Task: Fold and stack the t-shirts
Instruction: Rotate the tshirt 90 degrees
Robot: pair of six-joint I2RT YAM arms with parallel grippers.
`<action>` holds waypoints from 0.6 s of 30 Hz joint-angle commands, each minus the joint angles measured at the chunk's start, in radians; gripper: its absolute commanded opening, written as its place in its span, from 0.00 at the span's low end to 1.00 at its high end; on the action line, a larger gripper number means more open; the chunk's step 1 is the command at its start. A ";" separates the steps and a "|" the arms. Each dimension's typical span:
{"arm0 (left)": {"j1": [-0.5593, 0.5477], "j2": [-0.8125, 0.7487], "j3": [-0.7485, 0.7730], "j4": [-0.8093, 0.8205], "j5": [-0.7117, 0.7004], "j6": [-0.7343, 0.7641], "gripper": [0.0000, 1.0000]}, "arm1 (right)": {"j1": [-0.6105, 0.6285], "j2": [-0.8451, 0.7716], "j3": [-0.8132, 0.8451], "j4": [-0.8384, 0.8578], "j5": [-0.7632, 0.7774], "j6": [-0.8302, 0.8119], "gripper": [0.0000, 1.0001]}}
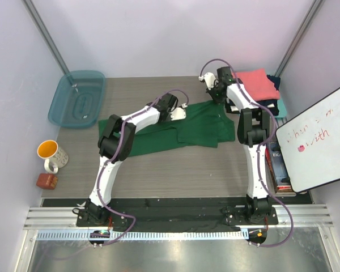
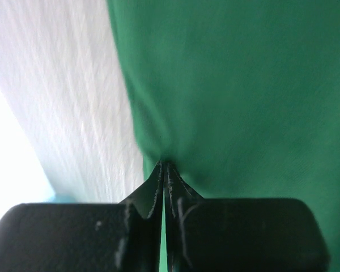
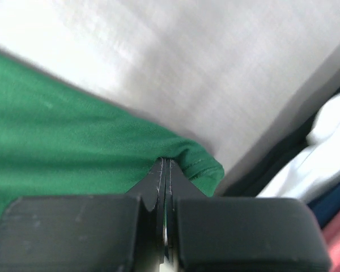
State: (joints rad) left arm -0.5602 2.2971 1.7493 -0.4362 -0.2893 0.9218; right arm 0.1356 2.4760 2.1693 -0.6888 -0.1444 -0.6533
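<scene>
A dark green t-shirt (image 1: 175, 135) lies spread and partly folded across the middle of the table. My left gripper (image 1: 179, 112) is shut on its far edge, the cloth pinched between the fingertips (image 2: 163, 165). My right gripper (image 1: 215, 94) is shut on a hemmed corner of the same shirt (image 3: 204, 164) at the far right. A stack of folded t-shirts stands at the back right, with a coral-pink one (image 1: 256, 84) on top and a teal one (image 1: 280, 107) showing lower down. White (image 3: 323, 150) and navy (image 3: 331, 204) layers of that stack show in the right wrist view.
A translucent teal tub (image 1: 78, 100) sits at the back left. A white mug with an orange inside (image 1: 50, 152) and a small red-brown block (image 1: 46, 181) stand at the left edge. A whiteboard (image 1: 320, 139) leans over books (image 1: 276, 164) on the right.
</scene>
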 commanded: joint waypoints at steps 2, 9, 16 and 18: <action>0.059 0.021 -0.005 0.102 -0.223 -0.047 0.00 | 0.033 0.129 0.066 0.181 0.101 -0.029 0.01; 0.088 0.047 0.016 0.175 -0.324 -0.103 0.00 | 0.052 0.237 0.130 0.463 0.209 -0.045 0.01; 0.088 -0.074 -0.054 0.350 -0.291 -0.144 0.00 | 0.064 0.088 0.010 0.773 0.357 0.058 0.01; 0.088 -0.137 -0.088 0.382 -0.268 -0.146 0.00 | 0.065 0.011 -0.087 0.827 0.399 0.104 0.01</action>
State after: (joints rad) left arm -0.4675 2.3089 1.6955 -0.2035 -0.5735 0.8120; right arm 0.2024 2.6530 2.2131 -0.0505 0.1310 -0.6445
